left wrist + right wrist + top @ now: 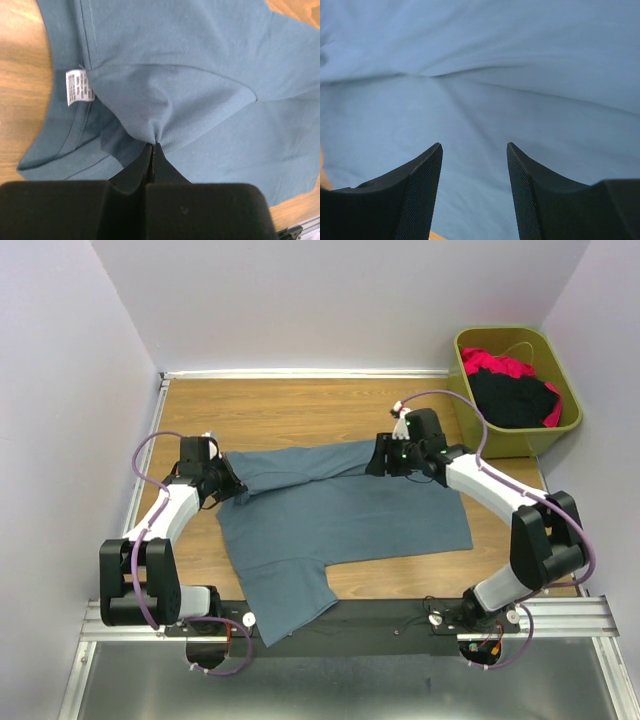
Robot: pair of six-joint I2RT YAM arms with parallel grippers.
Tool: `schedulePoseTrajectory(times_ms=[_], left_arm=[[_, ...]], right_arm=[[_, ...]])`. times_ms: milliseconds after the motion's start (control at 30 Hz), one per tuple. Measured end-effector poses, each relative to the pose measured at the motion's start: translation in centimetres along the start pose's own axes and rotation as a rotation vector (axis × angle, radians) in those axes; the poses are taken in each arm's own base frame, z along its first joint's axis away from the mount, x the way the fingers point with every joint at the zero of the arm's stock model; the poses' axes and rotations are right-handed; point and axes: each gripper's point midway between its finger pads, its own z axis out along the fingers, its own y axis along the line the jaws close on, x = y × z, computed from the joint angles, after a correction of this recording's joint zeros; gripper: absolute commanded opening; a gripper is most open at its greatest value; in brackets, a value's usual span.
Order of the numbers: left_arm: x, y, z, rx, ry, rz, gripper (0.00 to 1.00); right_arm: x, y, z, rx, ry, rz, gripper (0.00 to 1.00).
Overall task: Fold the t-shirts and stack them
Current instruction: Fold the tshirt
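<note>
The left gripper [154, 146] is pinched tight on a fold of the slate-blue t-shirt [345, 515] beside its collar, near the left edge of the table [300, 410]. The shirt lies spread across the table's middle. The right gripper [474, 147] stands with jaws half parted at the shirt's far edge, gripping nothing and seemingly just off the cloth.

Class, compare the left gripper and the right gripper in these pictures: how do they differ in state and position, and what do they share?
The left gripper is shut, pinching a fold of the blue t-shirt; the right gripper stands open, gripping nothing. The left gripper is beside the collar and its white neck label; the right gripper is at the shirt's far edge. Both have black fingers and are at the same shirt.
</note>
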Motion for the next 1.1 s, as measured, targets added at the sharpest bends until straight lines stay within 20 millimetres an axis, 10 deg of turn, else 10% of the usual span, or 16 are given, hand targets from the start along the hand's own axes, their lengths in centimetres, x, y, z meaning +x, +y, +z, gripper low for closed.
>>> schedulePoseTrajectory(times_ms=[667, 1100], left_arm=[[-7.8, -1.2, 5.4, -0.021, -0.078, 0.071, 0.01], [-12.0, -2.7, 7.3, -0.004, -0.140, 0.105, 0.03]], right_arm=[[3.6, 13.2, 9.2, -0.306, 0.053, -0.382, 0.46], [3.5, 15.2, 14.0, -0.334, 0.063, -0.438, 0.45]])
